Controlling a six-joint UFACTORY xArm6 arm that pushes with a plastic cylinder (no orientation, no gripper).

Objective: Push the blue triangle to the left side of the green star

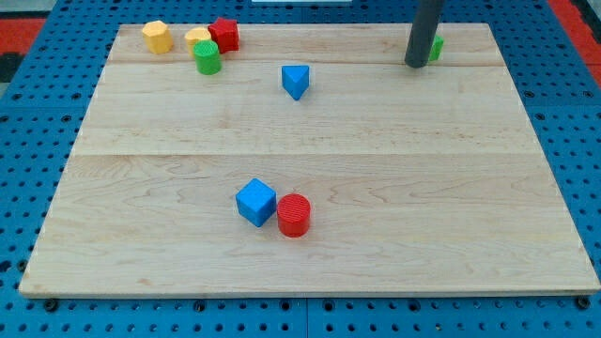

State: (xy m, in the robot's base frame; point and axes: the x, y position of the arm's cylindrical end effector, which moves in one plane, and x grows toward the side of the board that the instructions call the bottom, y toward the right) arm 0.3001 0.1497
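Note:
The blue triangle (296, 81) lies on the wooden board (310, 160) in its upper middle. The green star (437, 47) sits near the view's top right and is mostly hidden behind my rod; only a green sliver shows to the rod's right. My tip (415, 64) rests on the board just left of and touching or nearly touching the green star. The tip is well to the right of the blue triangle, with bare board between them.
At the view's top left stand a yellow block (158, 37), a second yellow block (196, 38), a red block (224, 34) and a green cylinder (208, 58). A blue cube (255, 202) and a red cylinder (294, 215) touch near the lower middle.

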